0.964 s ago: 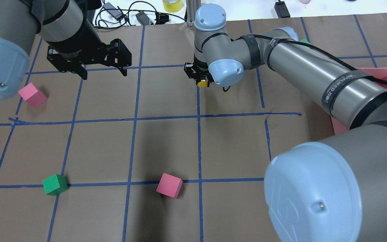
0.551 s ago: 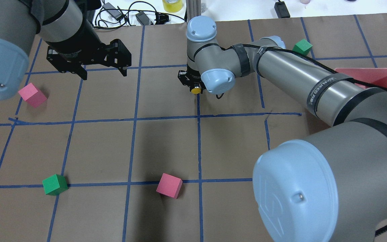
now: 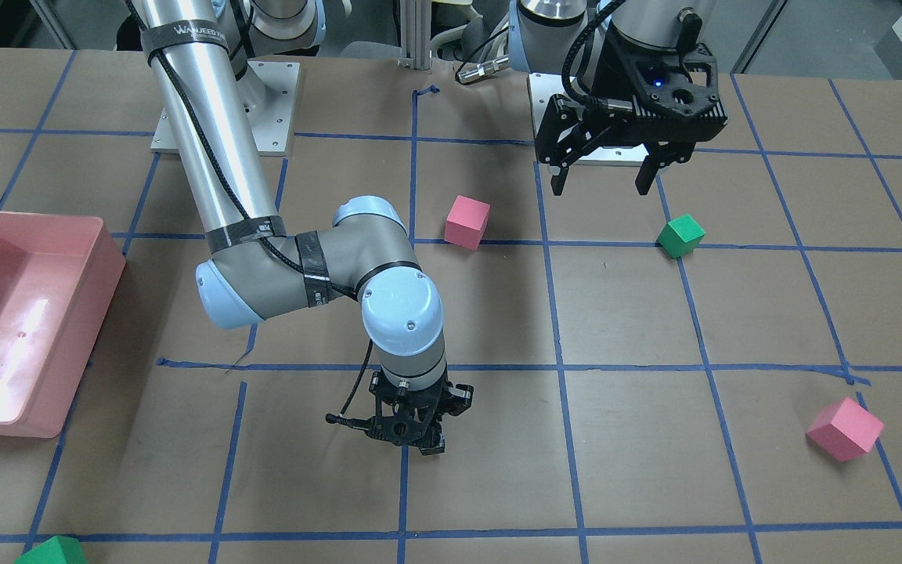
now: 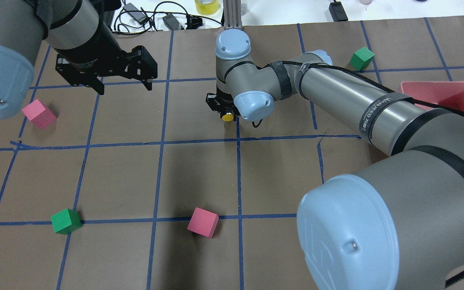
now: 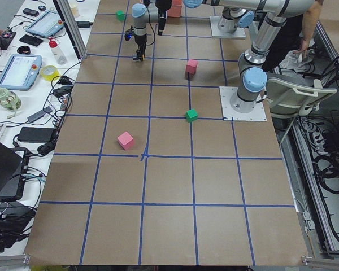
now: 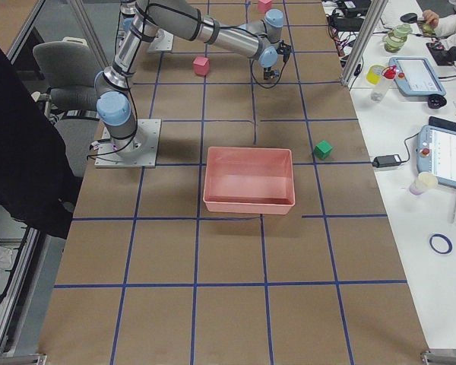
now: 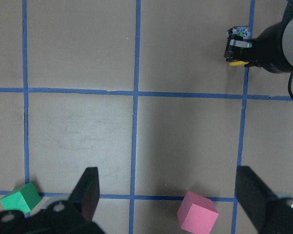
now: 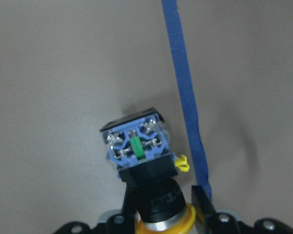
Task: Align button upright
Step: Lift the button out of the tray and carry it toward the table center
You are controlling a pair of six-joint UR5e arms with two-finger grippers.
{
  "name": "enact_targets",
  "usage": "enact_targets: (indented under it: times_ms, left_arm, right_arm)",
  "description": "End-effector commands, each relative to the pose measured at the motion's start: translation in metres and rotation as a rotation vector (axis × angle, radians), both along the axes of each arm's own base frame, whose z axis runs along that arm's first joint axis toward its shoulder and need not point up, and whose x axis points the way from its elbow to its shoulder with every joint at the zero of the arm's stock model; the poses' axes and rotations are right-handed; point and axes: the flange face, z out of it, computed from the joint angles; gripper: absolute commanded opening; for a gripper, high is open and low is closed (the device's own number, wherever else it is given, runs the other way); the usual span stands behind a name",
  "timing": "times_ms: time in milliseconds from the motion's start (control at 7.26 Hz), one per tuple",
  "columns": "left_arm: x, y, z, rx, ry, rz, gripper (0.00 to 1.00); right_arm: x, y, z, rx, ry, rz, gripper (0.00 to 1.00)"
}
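The overhead view looks down from behind the robot; the front-facing view looks back steeply from across the table point(image 3: 654, 470); two side views look along it from each end, far off; the left wrist view looks straight down from high up; the right wrist view sits close above the brown surface.

Brown paper-covered table point(image 5: 169, 192), blue tape grid; cluttered white side bench point(image 6: 433, 114).

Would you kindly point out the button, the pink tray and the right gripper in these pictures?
button point(image 4: 227, 117), overhead view, on its yellow cap.
pink tray point(image 6: 248, 203), right side view, on its near wall.
right gripper point(image 3: 412, 440), front-facing view, midway between its fingertips.
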Motion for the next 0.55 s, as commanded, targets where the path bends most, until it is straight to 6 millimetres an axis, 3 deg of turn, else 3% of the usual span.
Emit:
enact_targets:
  times_ms: [0,138,275,413]
  left_arm:
    - [0.000,0.000,0.000,-0.001,0.001,0.000,1.00]
    - [0.000,0.000,0.007,-0.013,0.001,0.000,1.00]
    - [-0.001,0.001,0.009,-0.016,0.001,-0.002,1.00]
    - [-0.001,0.000,0.008,-0.014,0.002,-0.002,1.00]
  right_arm:
    - [-0.006,0.016,-0.007,0.032,0.011,-0.046,0.00]
    - [-0.006,0.015,-0.004,0.018,0.007,-0.037,0.65]
    - [-0.006,0.013,0.003,0.005,0.001,-0.037,1.00]
    - [-0.006,0.011,0.021,-0.023,0.001,-0.033,1.00]
